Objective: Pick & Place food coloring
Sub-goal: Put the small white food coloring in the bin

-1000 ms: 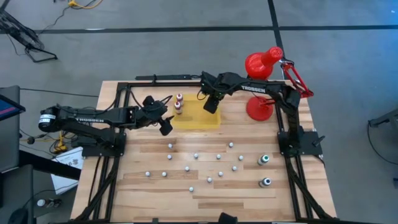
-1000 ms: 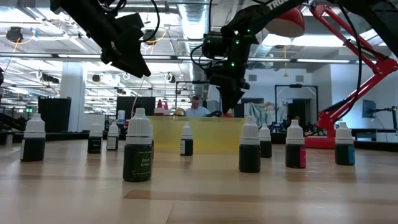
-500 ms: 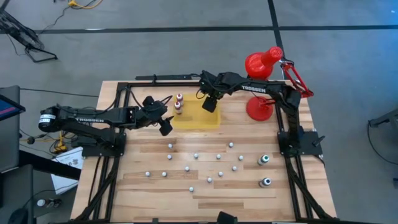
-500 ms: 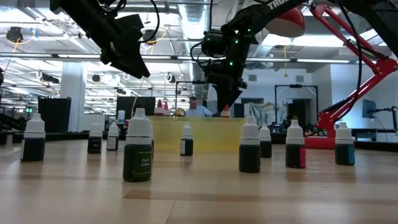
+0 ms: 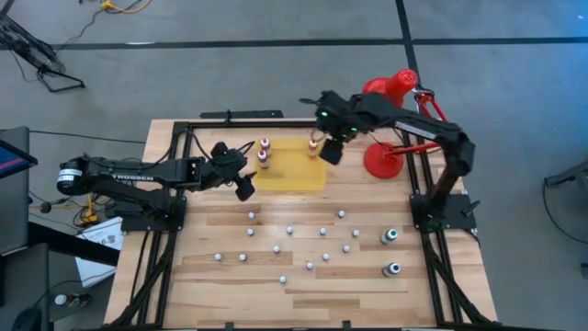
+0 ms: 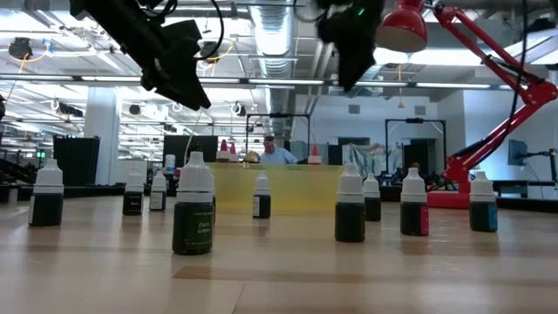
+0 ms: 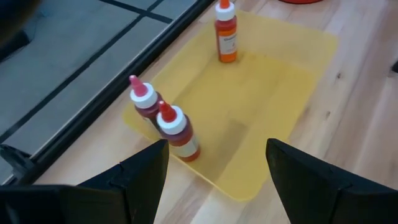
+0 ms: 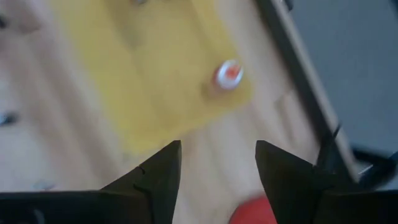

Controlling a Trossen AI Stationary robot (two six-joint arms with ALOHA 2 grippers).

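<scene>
Your wooden counter point(image 5: 303, 276) carries a yellow mat point(image 5: 289, 170) serving as the drop spot — three red-capped bottles point(image 7: 177, 127) stand on it. The right hand point(image 5: 331, 150) hovers above the mat's far corner, fingers apart and empty; the left hand point(image 5: 244, 188) waits beside it, likewise spread. Small white-capped bottles point(image 5: 289, 230) dot the near counter, unsorted.

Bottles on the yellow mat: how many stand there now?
3. Two red ones touch at one mat corner; an orange one stands alone at the far end. None appear hidden.
</scene>
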